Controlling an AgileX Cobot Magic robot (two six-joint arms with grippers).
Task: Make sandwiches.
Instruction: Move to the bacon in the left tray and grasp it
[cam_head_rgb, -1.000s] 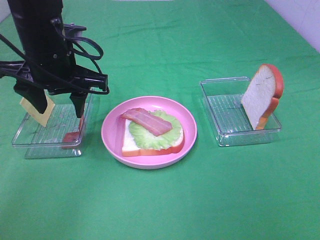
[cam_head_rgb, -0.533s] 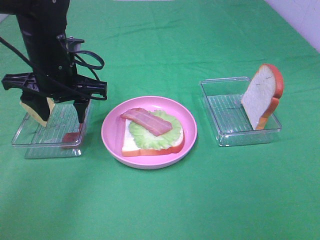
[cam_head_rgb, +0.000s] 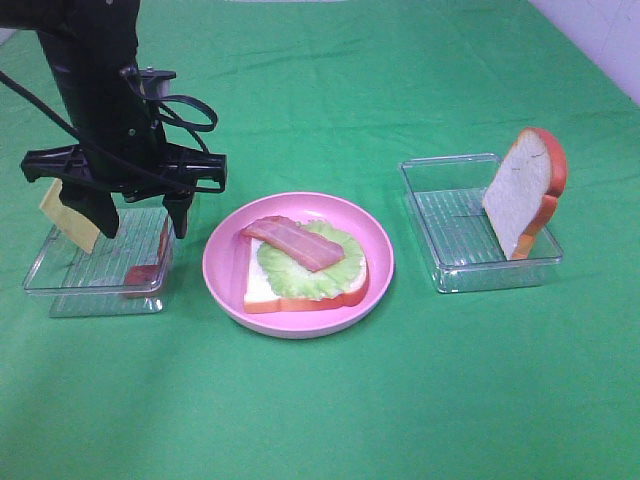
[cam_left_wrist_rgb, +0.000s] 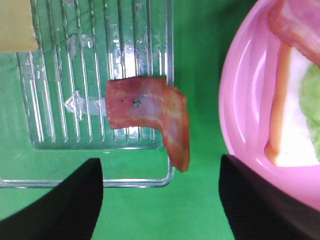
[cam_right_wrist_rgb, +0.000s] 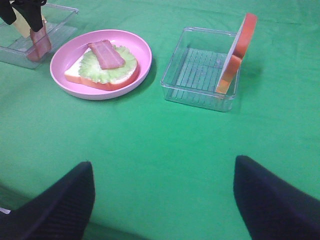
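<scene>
Left gripper (cam_head_rgb: 142, 226): jaws wide, empty; shifted toward plate-side wall of clear ribbed plastic tray (cam_head_rgb: 60, 292), now above reddish-pink bacon strip (cam_left_wrist_rgb: 150, 107). Strip unmoved, draped over wall; grasp pending. Part-built sandwich (cam_head_rgb: 300, 272) on pink round plate (cam_head_rgb: 381, 250), worktop centre. Right gripper (cam_right_wrist_rgb: 162, 200): spread, empty.

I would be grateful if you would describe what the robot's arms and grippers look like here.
The left arm is a thick black column with looped black cables at its wrist. The left gripper has a black crossbar and two tapering black fingers. Of the right gripper only two dark, rounded fingers with a finely textured surface show. No markings are visible.
</scene>
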